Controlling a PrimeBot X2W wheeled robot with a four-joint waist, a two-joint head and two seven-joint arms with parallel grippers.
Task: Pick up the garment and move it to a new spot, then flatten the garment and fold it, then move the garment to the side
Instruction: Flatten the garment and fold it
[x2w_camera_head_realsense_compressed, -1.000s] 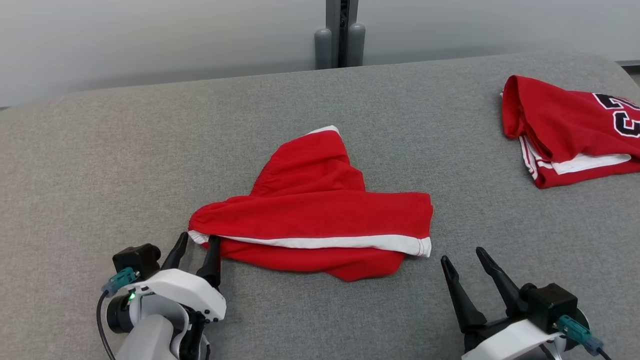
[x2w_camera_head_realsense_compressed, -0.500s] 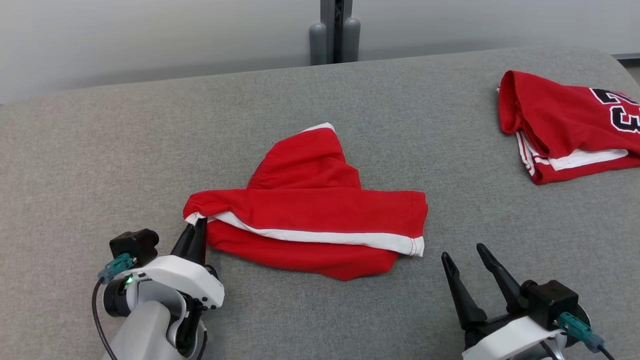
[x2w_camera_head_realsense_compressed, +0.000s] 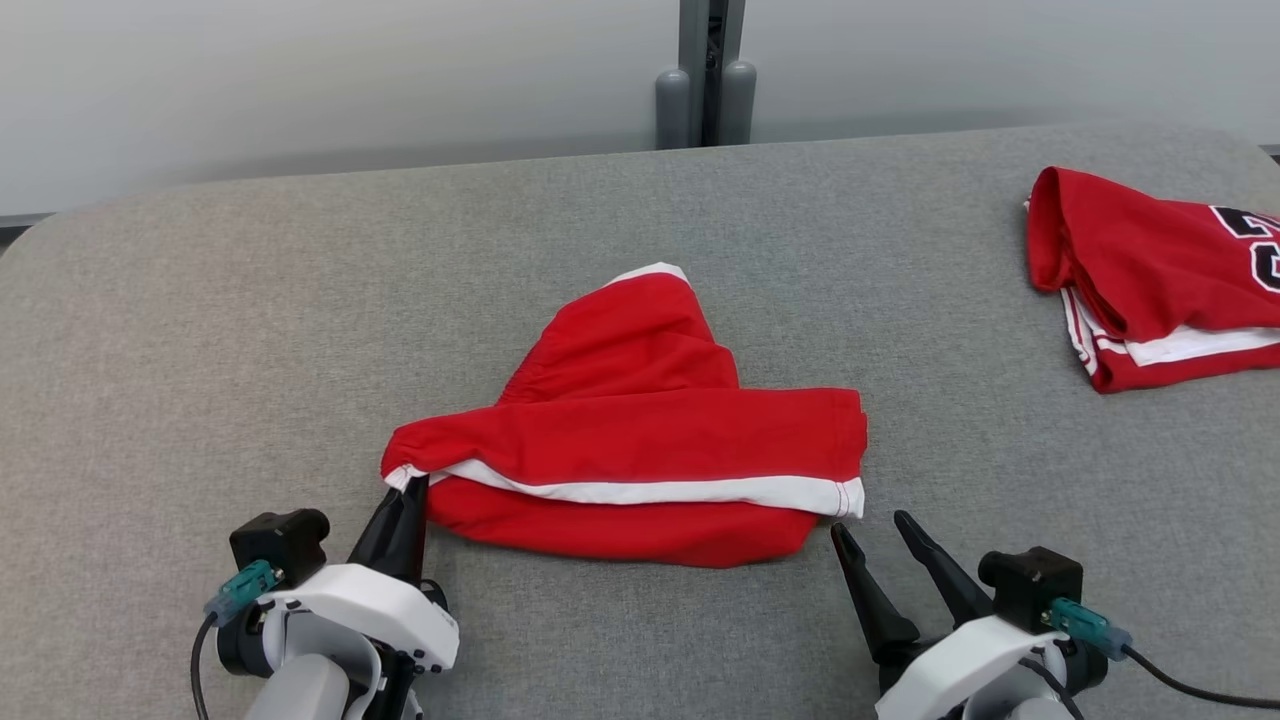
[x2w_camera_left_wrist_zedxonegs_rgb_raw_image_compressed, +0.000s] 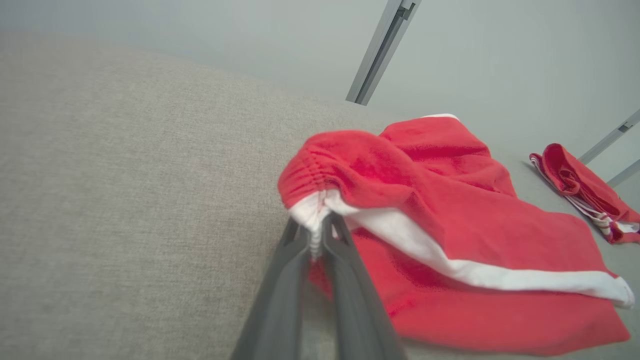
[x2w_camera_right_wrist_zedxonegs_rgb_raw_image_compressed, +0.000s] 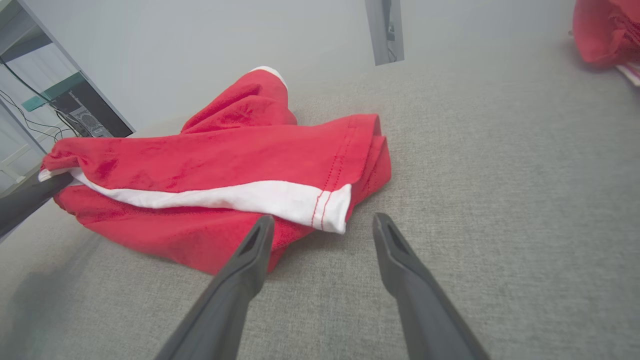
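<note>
Currently left gripper (x2w_camera_head_realsense_compressed: 410, 490) is pinching only the white trim corner of the shorts (x2w_camera_head_realsense_compressed: 640, 440); right gripper (x2w_camera_head_realsense_compressed: 868, 522) is standing wide open, empty. Risk: thin bite slipping during lift.

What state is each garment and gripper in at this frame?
red shorts: bunched, lying on the grey surface, waistband corner pinched.
red jersey: folded, lying far right, untouched.
left gripper: shut on the red shorts' waistband corner.
right gripper: open, near the shorts' hem, holding nothing.
</note>
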